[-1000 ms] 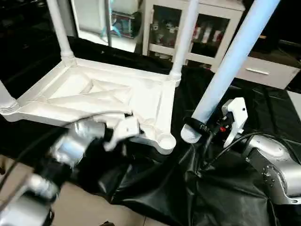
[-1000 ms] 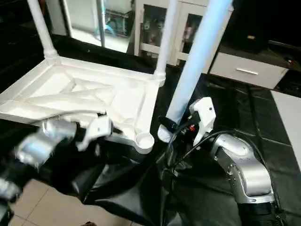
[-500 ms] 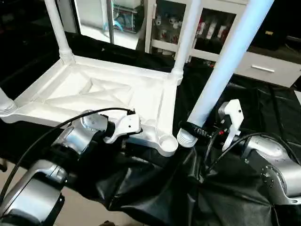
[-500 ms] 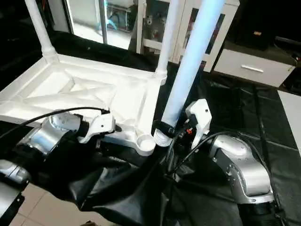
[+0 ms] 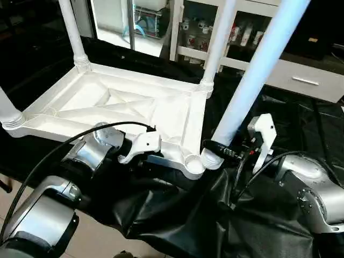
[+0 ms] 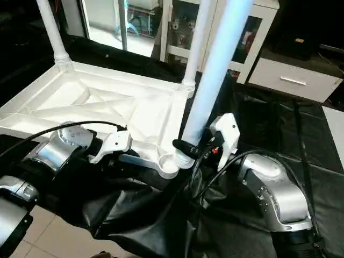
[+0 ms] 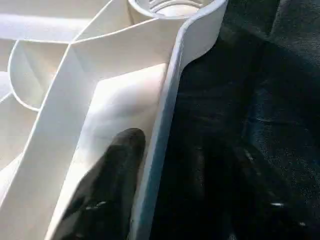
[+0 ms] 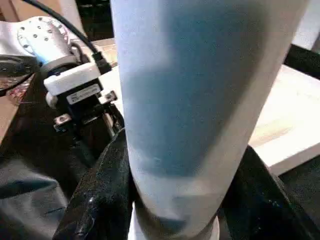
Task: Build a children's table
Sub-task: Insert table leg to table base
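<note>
The white tabletop (image 5: 134,102) lies upside down on the black cloth, ribs up. Three white legs stand in its sockets: far left (image 5: 72,32), far right (image 5: 217,43), near left (image 5: 6,110). My right gripper (image 5: 220,152) is shut on a fourth leg (image 5: 252,80), tilted, its lower end touching the outside of the vacant near-right corner socket (image 5: 193,162). Both black fingers (image 8: 100,190) clasp that leg. My left gripper (image 7: 160,200) straddles the near rim, open, one finger (image 7: 112,185) inside against the wall, the other outside.
A white glass-door cabinet (image 5: 236,27) and a drawer unit (image 5: 306,80) stand behind the table. The black cloth (image 5: 177,215) hangs in folds over the near edge, with bare floor (image 5: 102,236) below at the left.
My left gripper has come in onto the tabletop's near rim and its jaws have narrowed. The held leg's lower end has shifted left, up against the corner socket. The camera has shifted too.
</note>
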Available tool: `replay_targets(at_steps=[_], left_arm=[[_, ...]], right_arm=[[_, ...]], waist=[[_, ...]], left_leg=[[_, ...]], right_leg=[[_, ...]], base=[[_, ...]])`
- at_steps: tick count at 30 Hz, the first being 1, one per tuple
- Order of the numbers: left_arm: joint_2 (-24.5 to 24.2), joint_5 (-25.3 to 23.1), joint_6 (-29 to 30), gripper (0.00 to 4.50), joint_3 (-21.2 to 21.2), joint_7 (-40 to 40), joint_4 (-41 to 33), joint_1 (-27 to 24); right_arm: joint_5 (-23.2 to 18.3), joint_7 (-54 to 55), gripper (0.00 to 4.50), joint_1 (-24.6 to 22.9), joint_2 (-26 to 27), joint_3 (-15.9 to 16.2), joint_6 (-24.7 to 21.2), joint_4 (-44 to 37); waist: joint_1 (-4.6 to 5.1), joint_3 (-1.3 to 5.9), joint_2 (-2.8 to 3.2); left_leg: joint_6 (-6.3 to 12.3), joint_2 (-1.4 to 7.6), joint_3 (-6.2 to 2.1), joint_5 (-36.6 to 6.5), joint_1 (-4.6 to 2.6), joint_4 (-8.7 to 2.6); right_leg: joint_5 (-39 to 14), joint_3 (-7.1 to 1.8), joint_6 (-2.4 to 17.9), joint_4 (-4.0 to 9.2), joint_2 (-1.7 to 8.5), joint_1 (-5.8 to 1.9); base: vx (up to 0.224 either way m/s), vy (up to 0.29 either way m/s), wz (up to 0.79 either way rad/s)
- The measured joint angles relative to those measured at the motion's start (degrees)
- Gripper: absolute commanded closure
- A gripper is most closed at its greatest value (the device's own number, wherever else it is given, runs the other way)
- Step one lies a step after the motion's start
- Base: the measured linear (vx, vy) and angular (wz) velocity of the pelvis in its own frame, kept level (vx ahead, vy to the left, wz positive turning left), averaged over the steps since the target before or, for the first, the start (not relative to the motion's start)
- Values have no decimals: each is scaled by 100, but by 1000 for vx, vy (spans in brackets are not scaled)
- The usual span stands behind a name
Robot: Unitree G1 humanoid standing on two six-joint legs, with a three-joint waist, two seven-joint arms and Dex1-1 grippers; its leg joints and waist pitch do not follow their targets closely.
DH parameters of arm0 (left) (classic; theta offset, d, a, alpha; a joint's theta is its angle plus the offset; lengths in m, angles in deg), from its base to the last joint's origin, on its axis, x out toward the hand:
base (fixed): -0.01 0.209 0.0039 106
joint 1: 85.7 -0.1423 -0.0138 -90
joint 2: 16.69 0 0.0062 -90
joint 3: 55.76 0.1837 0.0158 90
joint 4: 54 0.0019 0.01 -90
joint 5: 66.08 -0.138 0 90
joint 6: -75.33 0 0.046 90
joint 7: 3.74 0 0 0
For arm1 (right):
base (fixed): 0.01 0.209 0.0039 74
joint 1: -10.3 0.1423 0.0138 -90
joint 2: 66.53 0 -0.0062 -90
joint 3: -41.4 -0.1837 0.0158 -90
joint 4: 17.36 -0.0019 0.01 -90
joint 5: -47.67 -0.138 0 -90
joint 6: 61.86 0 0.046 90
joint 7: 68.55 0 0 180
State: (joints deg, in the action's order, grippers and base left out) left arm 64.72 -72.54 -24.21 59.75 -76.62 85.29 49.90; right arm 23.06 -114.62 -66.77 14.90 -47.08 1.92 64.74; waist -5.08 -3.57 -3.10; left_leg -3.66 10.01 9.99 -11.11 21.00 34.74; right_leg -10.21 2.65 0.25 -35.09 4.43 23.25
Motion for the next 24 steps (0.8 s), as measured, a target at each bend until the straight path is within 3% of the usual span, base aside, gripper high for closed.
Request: replay_targets(at_steps=[9, 13, 20, 24], left_arm=[[47, -120, -128, 300, 5, -66, 238, 165], [56, -266, -296, 312, 80, -68, 348, 240], [111, -492, -438, 384, 204, -54, 535, 380], [128, -621, -544, 396, 262, -73, 596, 455]], right_arm=[[-8, -104, 264, -11, -80, 33, -23, -92], [-9, -134, 264, -15, -80, 43, -43, -92], [-20, -156, 264, -16, -95, 50, -44, -92], [-35, -184, 264, -15, -96, 67, -44, -92]], waist=[[2, 0, 0], [1, 0, 0], [-1, 1, 2], [3, 2, 3]], left_leg=[[0, 1, 1, 0, -1, -1], [0, 1, 1, 0, -1, -1], [0, 1, 1, 0, -3, -1], [0, 1, 2, 0, -3, -2]], right_leg=[[0, 0, 0, 0, 0, 0], [0, 0, 0, 0, 0, 0], [0, -1, 0, -1, 0, 0], [0, -1, 0, 0, 0, 0]], base=[[0, 0, 0], [0, 0, 0], [0, 0, 0], [0, 0, 0]])
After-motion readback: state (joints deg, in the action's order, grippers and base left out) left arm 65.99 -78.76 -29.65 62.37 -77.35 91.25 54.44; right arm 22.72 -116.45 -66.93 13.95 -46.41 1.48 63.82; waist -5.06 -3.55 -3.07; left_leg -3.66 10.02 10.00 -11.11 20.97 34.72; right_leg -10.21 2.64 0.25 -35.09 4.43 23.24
